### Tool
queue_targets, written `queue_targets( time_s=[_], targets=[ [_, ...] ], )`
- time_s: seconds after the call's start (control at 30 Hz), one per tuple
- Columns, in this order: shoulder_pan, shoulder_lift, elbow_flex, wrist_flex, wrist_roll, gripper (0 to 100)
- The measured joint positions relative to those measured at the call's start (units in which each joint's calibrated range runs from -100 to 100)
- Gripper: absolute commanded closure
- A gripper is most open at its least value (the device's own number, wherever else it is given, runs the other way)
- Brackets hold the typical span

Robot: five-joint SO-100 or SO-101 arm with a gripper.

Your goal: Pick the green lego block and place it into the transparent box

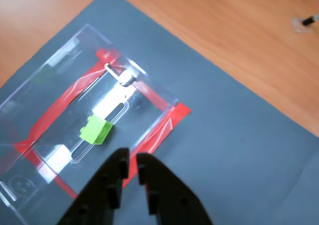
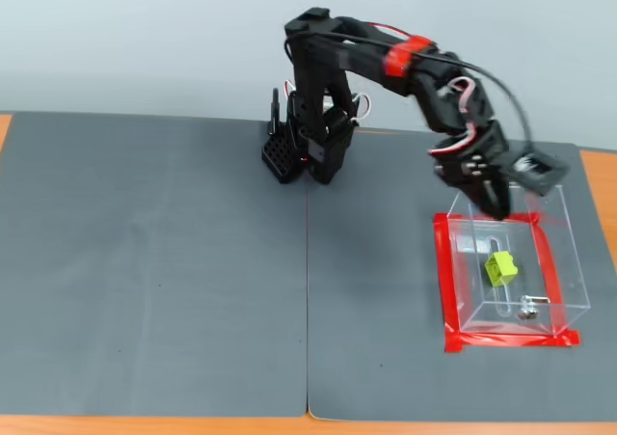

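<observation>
Since the block already lies in the box, the relation that matters now is how the end effector stands to both.
Mat: the dark grey mat [image 2: 154,261] covers the bench [image 1: 224,20] on the left of the fixed view, and nothing stands on that part.
Arm base: it sits at the far middle of the mat, well apart from the box.
End effector: the end effector [image 1: 132,160] is empty, its two black fingers nearly together with only a thin gap between them; it hangs over the far edge of the box.
Block: the green lego block [image 2: 499,268] rests on the floor of the box, beside the long slot, in front of the fingertips in the wrist view.
Box: the transparent box [image 2: 554,261] stands at the right, with red tape around its foot.
In the way: only the thin clear walls, so I judge that a straight lift up is safest.
</observation>
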Motion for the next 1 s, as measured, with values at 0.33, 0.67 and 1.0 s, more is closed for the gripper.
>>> queue_targets(
  time_s=[0.33, 0.67, 1.0],
  targets=[
    [20.63, -15.97, 0.00, 15.35, 0.00, 98],
    [32.42, -37.30, 14.91, 15.44, 0.44, 98],
    [39.79, -57.94, 29.37, 15.35, 0.29, 98]
  ],
)
